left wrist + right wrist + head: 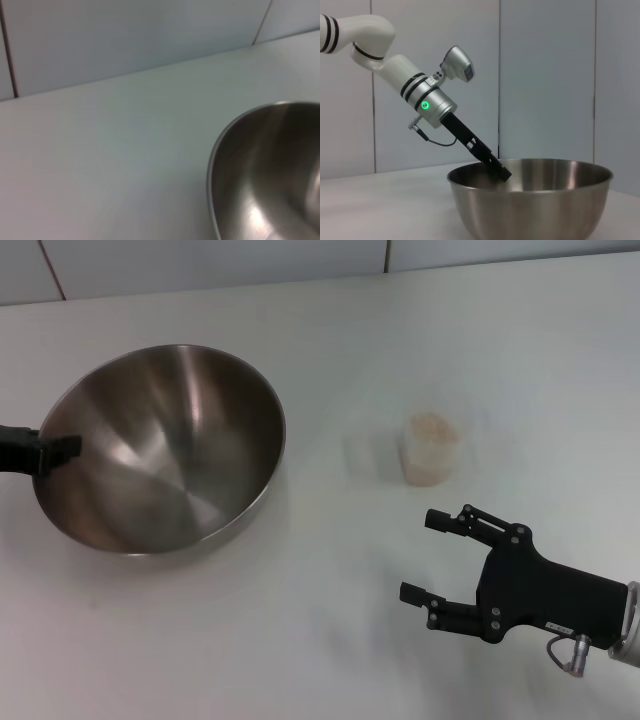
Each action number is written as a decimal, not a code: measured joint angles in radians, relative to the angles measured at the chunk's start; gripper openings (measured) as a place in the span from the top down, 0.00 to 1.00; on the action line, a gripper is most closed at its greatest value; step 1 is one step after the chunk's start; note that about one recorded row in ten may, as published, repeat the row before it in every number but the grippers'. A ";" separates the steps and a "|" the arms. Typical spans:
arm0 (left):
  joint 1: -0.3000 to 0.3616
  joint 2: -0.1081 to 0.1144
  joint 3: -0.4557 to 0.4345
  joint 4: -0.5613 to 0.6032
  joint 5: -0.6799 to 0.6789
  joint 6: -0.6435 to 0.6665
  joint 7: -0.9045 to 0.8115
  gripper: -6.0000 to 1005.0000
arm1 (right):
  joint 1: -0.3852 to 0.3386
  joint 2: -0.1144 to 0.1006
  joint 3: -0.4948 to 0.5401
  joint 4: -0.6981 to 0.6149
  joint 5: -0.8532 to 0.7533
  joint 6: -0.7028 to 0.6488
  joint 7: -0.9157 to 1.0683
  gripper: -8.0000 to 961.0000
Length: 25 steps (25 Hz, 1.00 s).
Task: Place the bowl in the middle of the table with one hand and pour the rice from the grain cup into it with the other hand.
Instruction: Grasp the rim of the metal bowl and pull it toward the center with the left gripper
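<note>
The stainless-steel bowl (160,450) is on the left of the white table (300,630). My left gripper (62,448) is closing on its left rim, one finger inside the bowl. The right wrist view shows the bowl (535,205) from the side with the left gripper (497,169) reaching down over its rim. The left wrist view shows part of the bowl's inside (275,175). The clear grain cup (431,450) stands upright right of the middle, filled with pale rice (430,426). My right gripper (420,555) is open and empty, near and slightly right of the cup, fingers pointing left.
A tiled wall (200,260) runs along the table's far edge. Bare tabletop lies between the bowl and the cup.
</note>
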<state>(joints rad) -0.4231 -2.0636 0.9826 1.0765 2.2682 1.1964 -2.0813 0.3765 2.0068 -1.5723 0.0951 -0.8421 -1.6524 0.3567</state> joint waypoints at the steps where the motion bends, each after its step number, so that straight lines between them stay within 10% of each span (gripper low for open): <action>1: -0.009 -0.001 -0.001 -0.003 0.021 0.002 -0.018 0.72 | 0.001 0.000 0.000 0.000 0.000 0.000 0.000 0.13; 8: -0.027 -0.001 -0.012 0.015 0.024 0.045 -0.046 0.91 | 0.001 -0.001 0.000 0.000 0.000 -0.001 0.001 0.13; 25: -0.188 0.038 -0.187 -0.086 0.022 0.190 -0.116 0.95 | 0.001 0.001 0.000 -0.007 0.000 -0.002 0.000 0.13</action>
<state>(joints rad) -0.6106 -2.0257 0.7958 0.9909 2.2905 1.3859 -2.1970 0.3780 2.0079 -1.5723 0.0878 -0.8421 -1.6541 0.3570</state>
